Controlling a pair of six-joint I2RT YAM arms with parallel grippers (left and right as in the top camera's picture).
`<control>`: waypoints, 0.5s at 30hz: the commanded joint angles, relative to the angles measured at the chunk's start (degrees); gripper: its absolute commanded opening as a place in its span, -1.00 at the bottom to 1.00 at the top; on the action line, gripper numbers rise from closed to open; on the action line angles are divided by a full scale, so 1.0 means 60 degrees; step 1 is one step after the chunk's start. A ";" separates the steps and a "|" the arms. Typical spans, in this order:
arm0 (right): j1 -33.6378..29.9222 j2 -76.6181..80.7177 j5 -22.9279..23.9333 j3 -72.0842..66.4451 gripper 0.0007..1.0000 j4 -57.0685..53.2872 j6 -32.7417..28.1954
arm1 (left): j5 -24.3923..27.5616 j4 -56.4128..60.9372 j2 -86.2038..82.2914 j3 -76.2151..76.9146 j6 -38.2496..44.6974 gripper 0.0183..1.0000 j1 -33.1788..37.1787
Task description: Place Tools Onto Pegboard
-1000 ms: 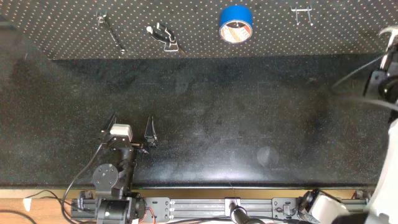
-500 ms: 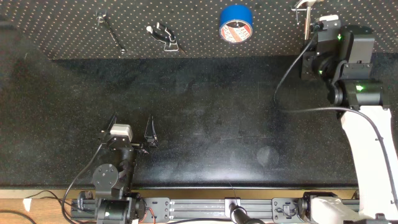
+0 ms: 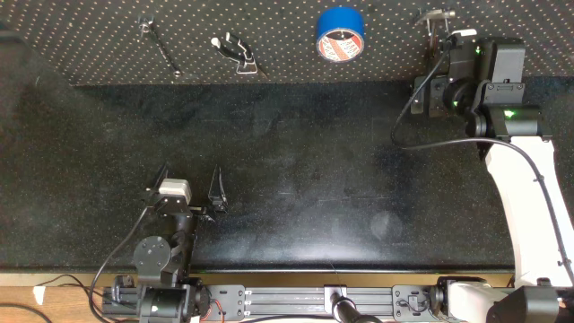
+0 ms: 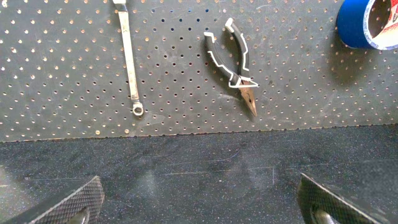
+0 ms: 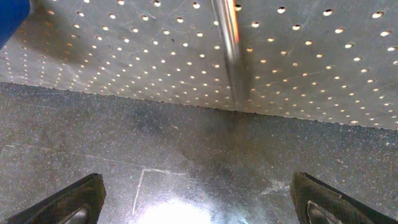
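Observation:
On the pegboard (image 3: pixel 108 36) hang a slim wrench (image 3: pixel 160 45), black-and-white pliers (image 3: pixel 238 54), a blue tape roll (image 3: pixel 341 34) and a silvery metal tool (image 3: pixel 435 18). The left wrist view faces the wrench (image 4: pixel 129 56), the pliers (image 4: pixel 233 62) and the tape roll (image 4: pixel 370 22). My left gripper (image 3: pixel 190 177) is held well above the mat near its base, open and empty. My right gripper (image 5: pixel 199 196) is up by the board just below the silvery tool, whose shaft (image 5: pixel 229 50) hangs ahead of it. It is open, with nothing between its fingers (image 5: pixel 78 199).
A dark mat (image 3: pixel 296 170) covers the worktop between the arms and the board. The right arm (image 3: pixel 516 170) stretches up the right side, its cable (image 3: pixel 408 117) looping over the mat. The blue roll's edge (image 5: pixel 11 15) sits beside the right gripper.
The right arm swung in from the right edge to the pegboard beside the silvery tool, then shifted slightly left. The left arm and the other hung tools stayed put.

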 commanded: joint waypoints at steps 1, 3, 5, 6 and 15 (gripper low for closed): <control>0.0091 -0.1209 0.0015 -0.1242 0.95 0.0459 -0.0240 | 0.0029 -0.0066 -0.0076 -0.0022 0.0055 0.99 0.0011; 0.0091 -0.2532 -0.0018 -0.3220 0.95 0.2149 -0.0233 | 0.0029 -0.0066 -0.0076 -0.0022 0.0055 0.99 0.0011; 0.0091 -0.3942 -0.0018 -0.5147 0.95 0.3515 -0.0237 | 0.0029 -0.0066 -0.0076 -0.0022 0.0055 0.99 0.0011; 0.0080 -0.4448 -0.0018 -0.5745 0.95 0.3876 -0.0233 | 0.0029 -0.0066 -0.0076 -0.0022 0.0055 0.99 0.0011; 0.0084 -0.9468 -0.0018 -1.0783 0.95 0.7665 0.0579 | 0.0029 -0.0066 -0.0076 -0.0022 0.0055 1.00 0.0011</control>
